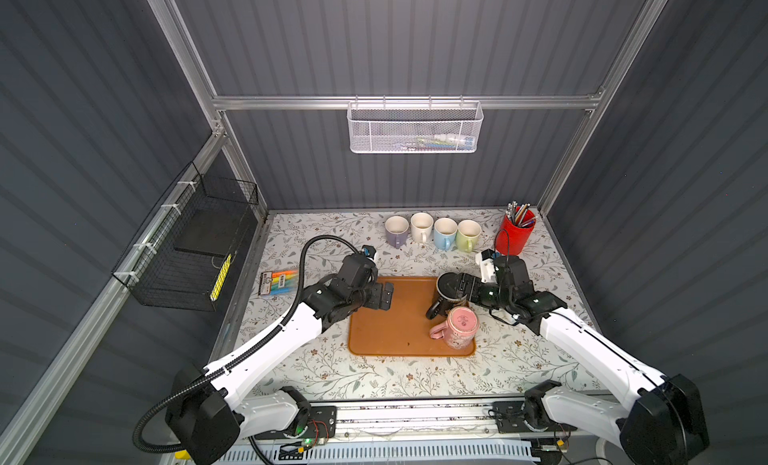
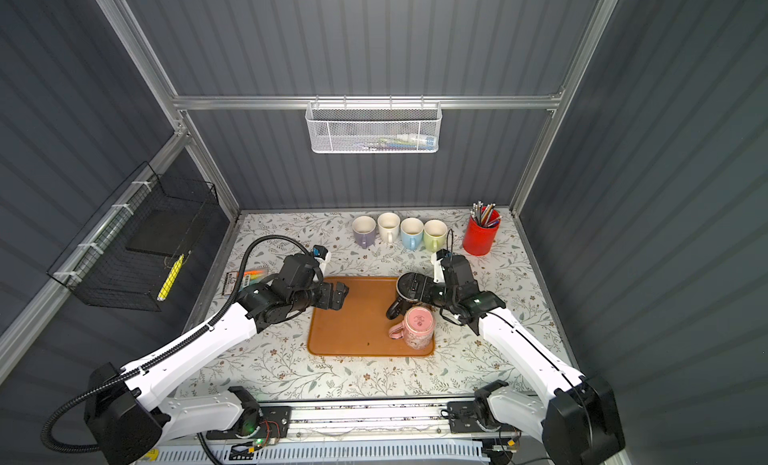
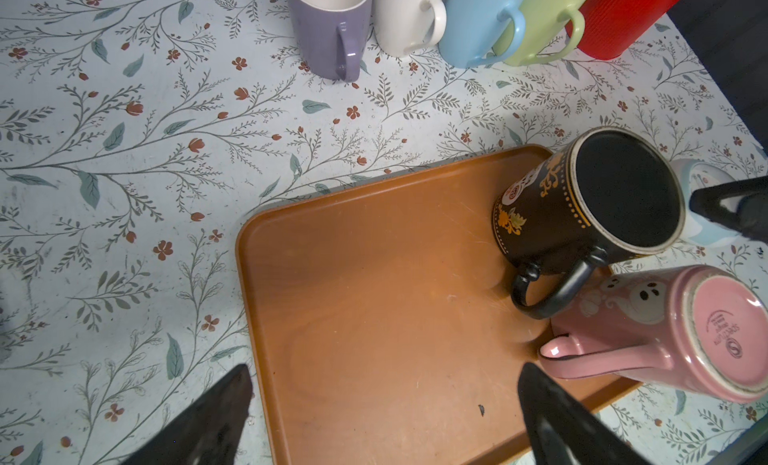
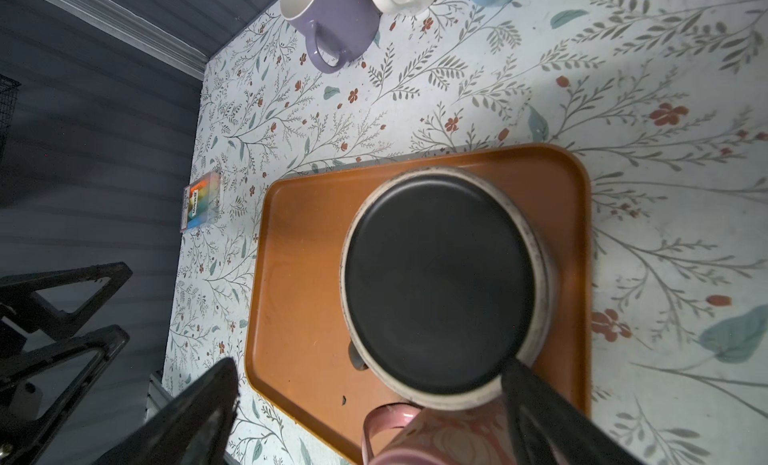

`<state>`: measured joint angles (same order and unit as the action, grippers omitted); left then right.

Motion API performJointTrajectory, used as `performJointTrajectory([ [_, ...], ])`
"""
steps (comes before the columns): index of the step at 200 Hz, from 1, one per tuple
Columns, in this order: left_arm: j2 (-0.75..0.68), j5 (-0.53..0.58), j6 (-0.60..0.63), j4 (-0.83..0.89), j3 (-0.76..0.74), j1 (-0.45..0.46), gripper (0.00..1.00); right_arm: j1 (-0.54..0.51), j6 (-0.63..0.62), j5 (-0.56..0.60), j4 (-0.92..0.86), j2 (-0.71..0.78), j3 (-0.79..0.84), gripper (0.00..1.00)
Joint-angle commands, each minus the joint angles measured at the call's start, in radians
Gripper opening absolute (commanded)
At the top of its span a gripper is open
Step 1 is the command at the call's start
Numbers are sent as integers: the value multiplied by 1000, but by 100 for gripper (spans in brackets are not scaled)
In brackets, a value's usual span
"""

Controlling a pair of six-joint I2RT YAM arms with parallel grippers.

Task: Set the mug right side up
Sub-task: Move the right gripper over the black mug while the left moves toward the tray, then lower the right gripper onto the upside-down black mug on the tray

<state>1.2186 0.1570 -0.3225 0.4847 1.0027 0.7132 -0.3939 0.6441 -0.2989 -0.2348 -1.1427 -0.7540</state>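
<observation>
Two mugs stand upside down at the right end of an orange tray point(image 1: 386, 334) point(image 2: 349, 334) point(image 3: 374, 296) point(image 4: 299, 276). The black mug point(image 1: 448, 285) point(image 2: 409, 285) point(image 3: 582, 218) point(image 4: 440, 284) has gold patterns and stands farther back. The pink mug point(image 1: 459, 328) point(image 2: 419, 326) point(image 3: 665, 330) point(image 4: 436, 440) is just in front of it. My right gripper point(image 1: 462, 291) point(image 2: 422, 292) point(image 4: 372, 371) hovers open over the black mug's upturned base, one finger beside its rim. My left gripper point(image 1: 384, 297) point(image 2: 340, 296) point(image 3: 384, 400) hangs open and empty over the tray's left part.
Purple point(image 1: 395, 231), white point(image 1: 422, 227), blue point(image 1: 444, 233) and green point(image 1: 468, 235) mugs stand upright along the back. A red pen holder point(image 1: 515, 232) is at the back right. A crayon box point(image 1: 279, 282) lies left of the tray. Wire baskets hang on the walls.
</observation>
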Motion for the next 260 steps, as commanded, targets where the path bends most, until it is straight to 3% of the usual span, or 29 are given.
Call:
performJointTrajectory([
  [1, -35, 15, -3, 6, -12, 3, 100, 7, 12, -15, 16, -1, 15, 97],
  [97, -43, 15, -1, -1, -22, 2, 100, 52, 10, -2, -27, 91, 56, 98],
  [132, -42, 15, 0, 0, -23, 3, 100, 57, 27, -79, 11, 52, 69, 98],
  [260, -68, 36, 11, 16, -39, 3, 100, 63, 20, -168, 104, -154, -8, 97],
])
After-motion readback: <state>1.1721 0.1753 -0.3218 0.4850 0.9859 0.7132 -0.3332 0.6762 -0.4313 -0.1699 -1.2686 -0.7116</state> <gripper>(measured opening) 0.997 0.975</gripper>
